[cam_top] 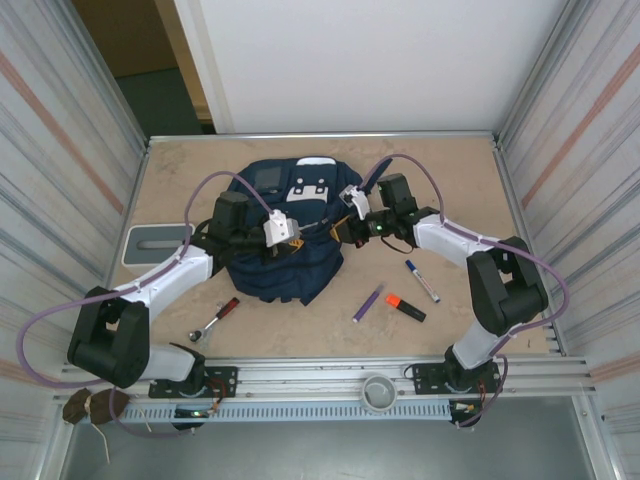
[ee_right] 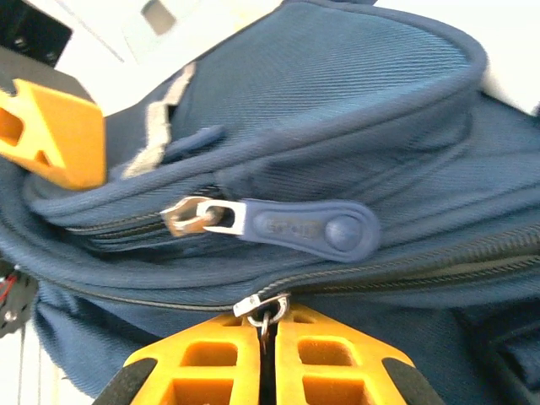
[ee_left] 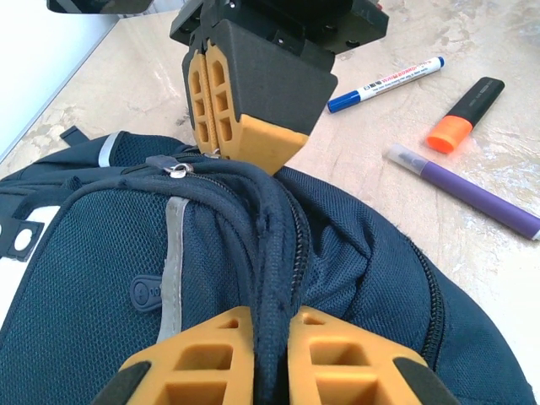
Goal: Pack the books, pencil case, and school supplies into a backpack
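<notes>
The navy backpack point(cam_top: 285, 262) lies in the middle of the table. My left gripper point(ee_left: 272, 325) is shut on a ridge of the backpack's point(ee_left: 101, 278) fabric beside a zip line. My right gripper point(ee_right: 268, 327) is shut on the metal ring of a zip slider point(ee_right: 260, 304) on the backpack point(ee_right: 337, 93), just below a blue rubber zip pull point(ee_right: 312, 228). The two grippers face each other across the bag's top point(cam_top: 318, 232). On the table to the right lie a white marker point(cam_top: 422, 281), a purple pen point(cam_top: 368, 302) and an orange highlighter point(cam_top: 404, 306). The books and the pencil case are out of view.
A red-handled metal tool point(cam_top: 215, 320) lies near the front left of the backpack. A grey tray point(cam_top: 155, 243) sits at the table's left edge. Metal walls close in both sides, and a rail with a round fitting point(cam_top: 378, 390) runs along the near edge.
</notes>
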`<state>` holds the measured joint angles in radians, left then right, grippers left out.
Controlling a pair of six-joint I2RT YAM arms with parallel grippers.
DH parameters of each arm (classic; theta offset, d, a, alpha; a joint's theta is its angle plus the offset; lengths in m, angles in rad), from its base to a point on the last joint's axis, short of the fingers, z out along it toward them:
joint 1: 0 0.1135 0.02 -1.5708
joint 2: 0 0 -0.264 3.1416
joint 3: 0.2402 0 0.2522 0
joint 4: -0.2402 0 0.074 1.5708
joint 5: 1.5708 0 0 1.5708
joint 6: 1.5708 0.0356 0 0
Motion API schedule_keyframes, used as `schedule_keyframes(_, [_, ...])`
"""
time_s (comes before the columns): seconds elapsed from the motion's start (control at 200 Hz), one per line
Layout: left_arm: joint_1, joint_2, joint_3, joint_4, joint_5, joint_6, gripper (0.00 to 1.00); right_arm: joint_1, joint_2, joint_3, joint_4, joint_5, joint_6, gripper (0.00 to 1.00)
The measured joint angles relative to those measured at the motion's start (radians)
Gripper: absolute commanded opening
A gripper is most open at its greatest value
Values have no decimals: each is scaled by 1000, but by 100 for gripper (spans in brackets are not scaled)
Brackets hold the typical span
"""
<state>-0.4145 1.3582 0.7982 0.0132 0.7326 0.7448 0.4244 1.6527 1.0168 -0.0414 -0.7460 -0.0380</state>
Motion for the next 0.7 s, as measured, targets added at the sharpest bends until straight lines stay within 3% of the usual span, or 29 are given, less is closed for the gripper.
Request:
schedule_keyframes(0.471, [0, 0, 0, 2, 17, 0, 10, -44, 113, 162, -140, 225, 130, 0])
schedule_keyframes(0.701, [0, 0, 0, 8, 18, 0, 10, -44, 118, 184, -181, 249, 159, 10])
